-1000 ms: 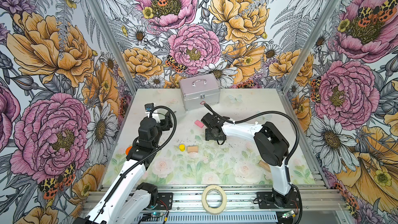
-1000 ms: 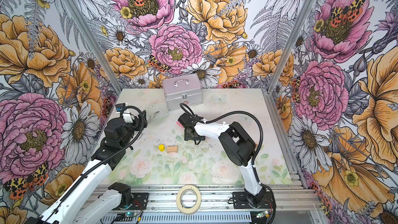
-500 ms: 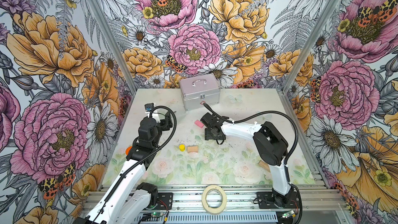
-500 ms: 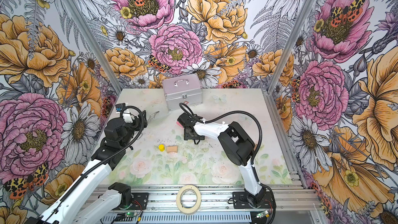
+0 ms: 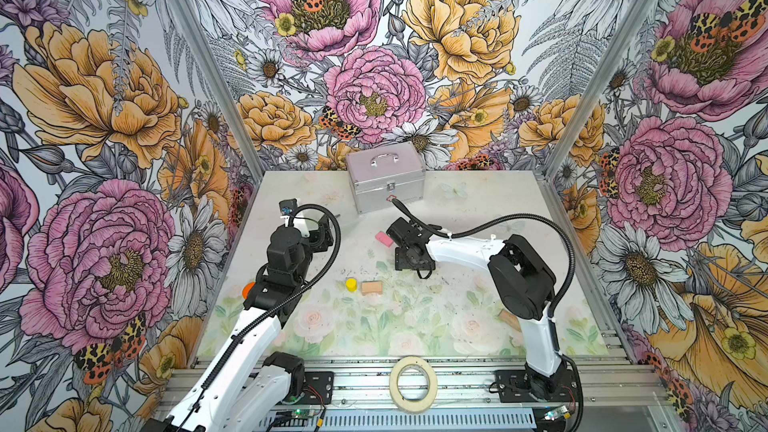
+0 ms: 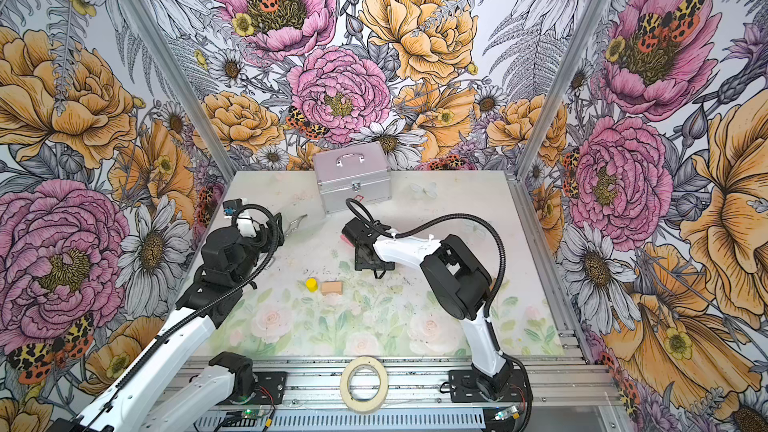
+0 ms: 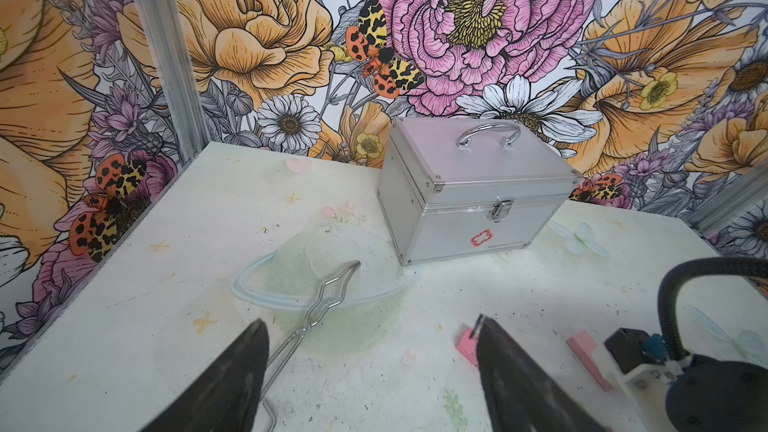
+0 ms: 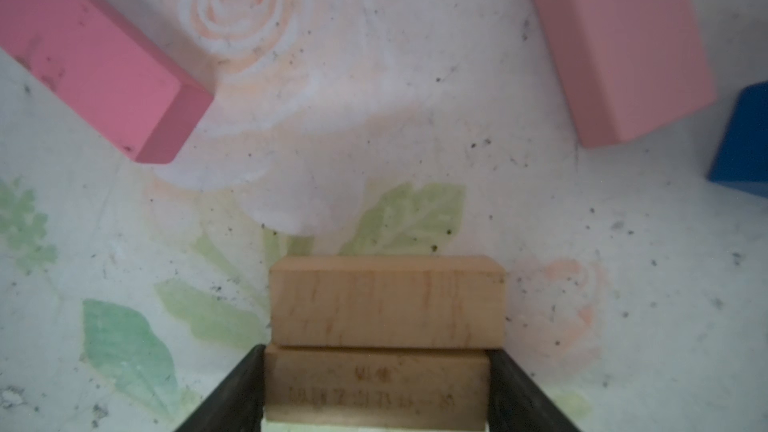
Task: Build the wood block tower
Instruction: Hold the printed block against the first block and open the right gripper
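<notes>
Snugly clamped end to end in the right gripper [image 8: 378, 353]: printed tan wooden brick [image 8: 376, 388], near the middle of the floral tabletop [image 5: 457, 209]. Touching its long face, second plain tan wooden brick [image 8: 386, 301]. Nearby, apart: flat pink wooden brick [image 8: 95, 60], another pink brick [image 8: 619, 43], small blue block [image 8: 744, 139] beside the latter. At 7 o'clock of that gripper, upright yellow cylinder [image 5: 351, 284] beside third tan brick [image 5: 371, 288]. At 9 o'clock, left gripper [image 7: 370, 322], spread wide and empty, above wire tongs [image 7: 328, 297]. At 12 o'clock, silver metal case with a handle [image 7: 473, 189].

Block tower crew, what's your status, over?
Left end effector open, empty. Right end effector gripping printed tan brick, plain tan brick touching it. Pink bricks, blue block loose nearby; nothing blocking.
</notes>
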Robot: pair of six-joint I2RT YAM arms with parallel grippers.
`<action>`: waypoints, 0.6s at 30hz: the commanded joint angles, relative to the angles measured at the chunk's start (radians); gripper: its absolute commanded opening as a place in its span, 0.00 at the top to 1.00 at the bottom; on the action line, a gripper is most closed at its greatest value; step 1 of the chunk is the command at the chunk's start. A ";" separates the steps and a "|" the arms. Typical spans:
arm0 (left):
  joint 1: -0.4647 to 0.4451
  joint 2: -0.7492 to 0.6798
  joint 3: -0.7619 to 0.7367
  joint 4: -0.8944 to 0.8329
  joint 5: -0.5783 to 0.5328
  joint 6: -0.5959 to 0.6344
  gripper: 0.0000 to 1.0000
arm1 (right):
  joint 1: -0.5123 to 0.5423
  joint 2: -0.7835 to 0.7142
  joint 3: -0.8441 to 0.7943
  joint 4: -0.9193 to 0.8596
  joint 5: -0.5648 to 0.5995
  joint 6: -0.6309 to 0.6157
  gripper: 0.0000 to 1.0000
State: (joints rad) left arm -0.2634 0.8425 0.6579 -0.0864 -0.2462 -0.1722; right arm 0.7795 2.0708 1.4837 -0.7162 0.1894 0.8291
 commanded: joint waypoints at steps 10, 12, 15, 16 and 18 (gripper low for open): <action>0.004 -0.001 -0.015 0.003 -0.002 0.022 0.20 | -0.004 0.020 -0.028 -0.012 0.027 0.028 0.60; 0.004 0.000 -0.015 0.003 -0.002 0.022 0.20 | -0.005 0.015 -0.031 -0.011 0.030 0.030 0.59; 0.004 0.000 -0.015 0.003 -0.002 0.022 0.20 | -0.007 0.016 -0.033 -0.011 0.030 0.031 0.56; 0.004 0.000 -0.015 0.002 -0.002 0.022 0.20 | -0.008 0.015 -0.033 -0.011 0.029 0.032 0.56; 0.005 0.000 -0.015 0.002 -0.002 0.022 0.20 | -0.006 0.016 -0.034 -0.011 0.027 0.032 0.55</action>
State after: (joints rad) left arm -0.2634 0.8425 0.6579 -0.0864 -0.2462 -0.1719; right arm 0.7795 2.0708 1.4803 -0.7128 0.1974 0.8471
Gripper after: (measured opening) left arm 0.797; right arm 0.759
